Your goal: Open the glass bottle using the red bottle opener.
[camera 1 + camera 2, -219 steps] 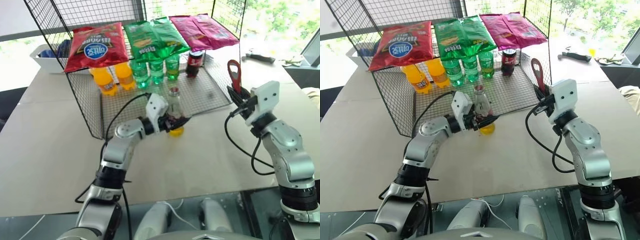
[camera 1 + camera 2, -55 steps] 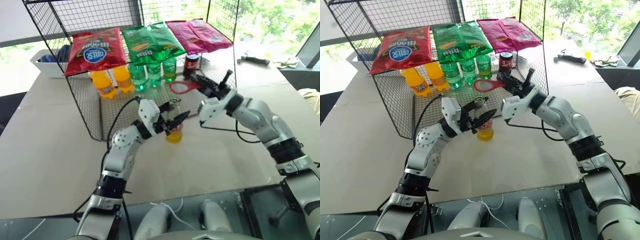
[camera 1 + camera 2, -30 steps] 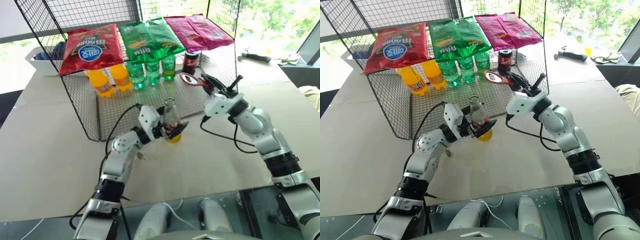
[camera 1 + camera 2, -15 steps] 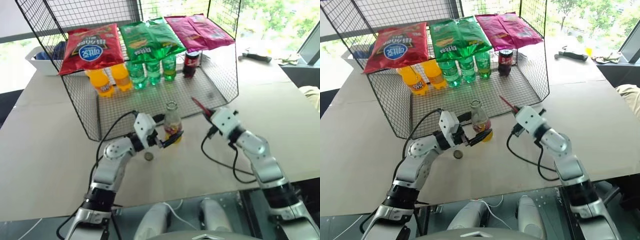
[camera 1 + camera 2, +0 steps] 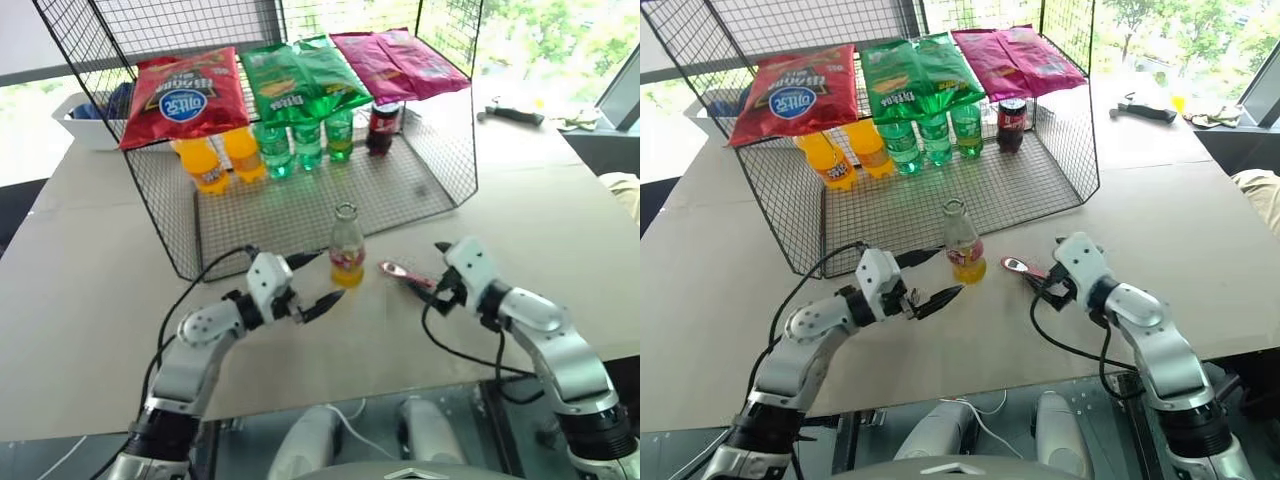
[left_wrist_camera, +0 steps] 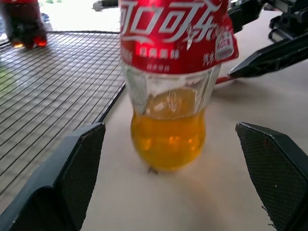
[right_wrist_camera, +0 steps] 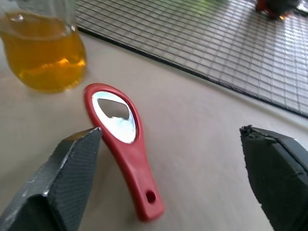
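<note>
One glass bottle (image 5: 346, 246) stands upright; one red bottle opener (image 7: 123, 144) lies beside it.

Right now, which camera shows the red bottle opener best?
The right wrist view: the red bottle opener lies flat on the table, whole from loop head to handle hole. Both eye views show it small, beside the glass bottle. The left wrist view shows a red sliver behind the bottle.

Both robot arms are shiny silver metal with dark rings at the joints. Each wrist has a white boxy block. A thin black cable loops beside each arm. The left gripper (image 5: 312, 283) and the right gripper (image 5: 432, 271) have pointy black fingers.
</note>
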Motion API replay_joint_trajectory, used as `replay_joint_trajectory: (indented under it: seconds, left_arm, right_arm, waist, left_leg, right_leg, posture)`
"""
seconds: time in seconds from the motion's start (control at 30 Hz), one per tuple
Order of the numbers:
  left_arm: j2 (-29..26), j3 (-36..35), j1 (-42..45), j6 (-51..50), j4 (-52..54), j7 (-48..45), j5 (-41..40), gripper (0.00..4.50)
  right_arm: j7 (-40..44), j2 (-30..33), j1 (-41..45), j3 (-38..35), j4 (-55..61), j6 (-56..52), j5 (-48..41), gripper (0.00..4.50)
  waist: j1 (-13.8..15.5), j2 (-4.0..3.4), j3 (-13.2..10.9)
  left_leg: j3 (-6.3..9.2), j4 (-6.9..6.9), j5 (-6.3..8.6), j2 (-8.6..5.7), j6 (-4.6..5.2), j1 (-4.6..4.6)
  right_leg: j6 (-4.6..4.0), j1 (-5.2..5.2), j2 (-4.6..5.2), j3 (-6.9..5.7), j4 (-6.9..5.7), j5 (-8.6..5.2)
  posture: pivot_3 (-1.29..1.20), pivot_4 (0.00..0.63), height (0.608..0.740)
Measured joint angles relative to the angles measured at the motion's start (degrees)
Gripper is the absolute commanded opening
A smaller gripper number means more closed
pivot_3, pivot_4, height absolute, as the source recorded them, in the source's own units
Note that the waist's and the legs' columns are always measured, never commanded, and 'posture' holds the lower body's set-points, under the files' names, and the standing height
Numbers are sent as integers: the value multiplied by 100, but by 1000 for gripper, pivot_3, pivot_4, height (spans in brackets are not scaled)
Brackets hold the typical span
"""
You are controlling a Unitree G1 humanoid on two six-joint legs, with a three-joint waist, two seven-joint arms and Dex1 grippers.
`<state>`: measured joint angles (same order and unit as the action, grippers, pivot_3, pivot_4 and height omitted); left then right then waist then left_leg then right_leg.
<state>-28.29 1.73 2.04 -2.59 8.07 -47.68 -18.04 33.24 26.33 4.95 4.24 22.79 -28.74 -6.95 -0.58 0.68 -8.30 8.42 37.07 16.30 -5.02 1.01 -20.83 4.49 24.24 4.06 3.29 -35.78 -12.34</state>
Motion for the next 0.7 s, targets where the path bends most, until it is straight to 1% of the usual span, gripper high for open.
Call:
replay_joint_trajectory:
  seconds: [0.13, 0.3, 0.37, 0.5, 0.63, 0.7]
  left_arm:
    - [-228, -369, -542, -162, 420, 106, -33, 4500]
    - [-353, -903, -1343, -284, 807, 356, -118, 4500]
    - [-305, -1092, -1670, -271, 945, 558, -87, 4500]
    - [-40, -1358, -2566, -68, 1062, 845, 10, 4500]
    - [94, -1480, -2937, 90, 1055, 963, 80, 4500]
    - [109, -1528, -2988, 178, 1038, 1023, 104, 4500]
  right_arm:
    - [107, 121, -442, -391, 130, 39, -298, 4490]
    - [642, 177, -1140, -824, 203, 572, -924, 4490]
    - [816, 200, -1361, -948, 106, 933, -1020, 4490]
    - [1206, 216, -1792, -1287, -500, 1909, -1130, 4490]
    - [1517, 228, -1977, -1493, -1007, 2572, -1201, 4490]
    - [1634, 233, -1980, -1616, -1215, 2802, -1293, 4490]
  waist:
    - [1, -1, 0]
    - [-1, -2, -2]
    - [1, 0, -2]
    - [5, 2, -3]
    - [28, 3, -5]
    - [34, 0, -7]
  left_leg:
    - [-3, -1, 1, 1, 1, 1]
    - [-4, -1, 14, 4, 24, 7]
    - [-6, 2, 16, 4, 26, 13]
    - [-7, 5, 21, 4, 33, 23]
    - [-2, 10, 22, 5, 35, 29]
    - [-3, 13, 22, 6, 35, 34]
  right_leg:
    - [0, -1, 1, 1, 0, 0]
    - [1, -7, 1, 0, 0, -1]
    - [1, -17, 2, -1, 1, -1]
    - [2, -36, 4, -6, 9, -2]
    - [3, -47, 5, -14, 9, -3]
    - [3, -53, 5, -13, 9, -4]
  posture:
    - [0, 150, 740]
    - [0, 150, 740]
    - [0, 150, 740]
    - [0, 150, 740]
    - [0, 150, 740]
    - [0, 150, 740]
